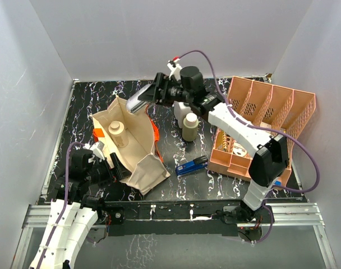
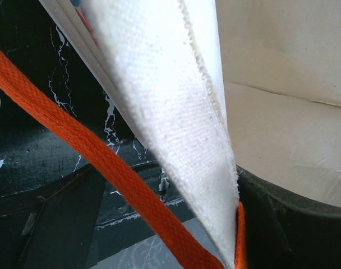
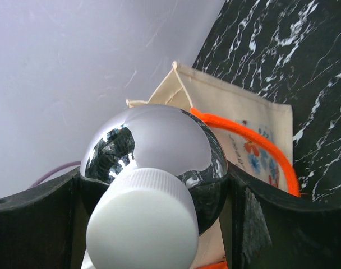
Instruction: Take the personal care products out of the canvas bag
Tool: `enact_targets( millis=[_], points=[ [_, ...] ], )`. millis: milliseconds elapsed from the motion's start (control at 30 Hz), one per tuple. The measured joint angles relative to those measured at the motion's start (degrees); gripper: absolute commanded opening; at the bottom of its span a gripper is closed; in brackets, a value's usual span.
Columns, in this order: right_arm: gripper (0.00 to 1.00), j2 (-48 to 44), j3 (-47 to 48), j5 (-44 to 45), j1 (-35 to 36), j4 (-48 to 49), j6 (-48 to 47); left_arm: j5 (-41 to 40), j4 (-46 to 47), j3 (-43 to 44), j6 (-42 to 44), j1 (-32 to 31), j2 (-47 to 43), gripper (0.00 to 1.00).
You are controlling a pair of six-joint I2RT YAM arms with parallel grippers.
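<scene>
The canvas bag [image 1: 138, 147] stands open at the left of the table, with an orange strap [image 2: 103, 162]. A cream cylinder bottle [image 1: 118, 133] stands inside it. My right gripper [image 1: 143, 101] hovers over the bag's far rim, shut on a shiny silver bottle [image 3: 153, 151] with a white ribbed cap [image 3: 142, 224]. An olive-tan bottle [image 1: 189, 126] and a white bottle [image 1: 180, 110] stand on the table right of the bag. My left gripper [image 1: 116, 166] is at the bag's near rim [image 2: 181, 123]. Its jaws stand apart, and the rim and strap lie against the right finger [image 2: 294, 224].
A blue-black stapler [image 1: 192, 166] lies right of the bag's near flap. The salmon-pink divided organizer [image 1: 271, 103] fills the right side, with small packets in its front compartments. Grey walls enclose the black marbled table [image 1: 97, 95].
</scene>
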Motion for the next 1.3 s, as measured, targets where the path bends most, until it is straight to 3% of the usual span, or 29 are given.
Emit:
enact_targets(
  millis=[167,300,433,800,1167,1300],
  points=[
    [0.08,-1.64,0.07,-0.11,-4.68,0.22,-2.29,0.02,0.02,-0.02,0.0,0.0,-0.02,0.83],
    [0.08,-0.26,4.92,5.68,-5.7,-6.97,-10.54,0.04,0.0,-0.04,0.02,0.02,0.02,0.83],
    [0.08,4.39,10.25,11.45,-5.29,-10.23,-17.79,0.26,0.0,-0.04,0.2,0.04,0.63,0.83],
    [0.08,20.76,13.9,28.83,-0.66,-18.78,-31.54,0.42,0.0,-0.04,0.2,0.04,0.76,0.83],
    [0.08,26.62,15.1,35.17,2.25,-19.47,-36.83,0.39,0.0,-0.04,0.17,0.13,0.59,0.83],
    [0.12,28.96,17.09,35.95,2.19,-19.3,-37.42,0.39,-0.02,-0.04,0.15,0.15,0.59,0.83]
  ],
)
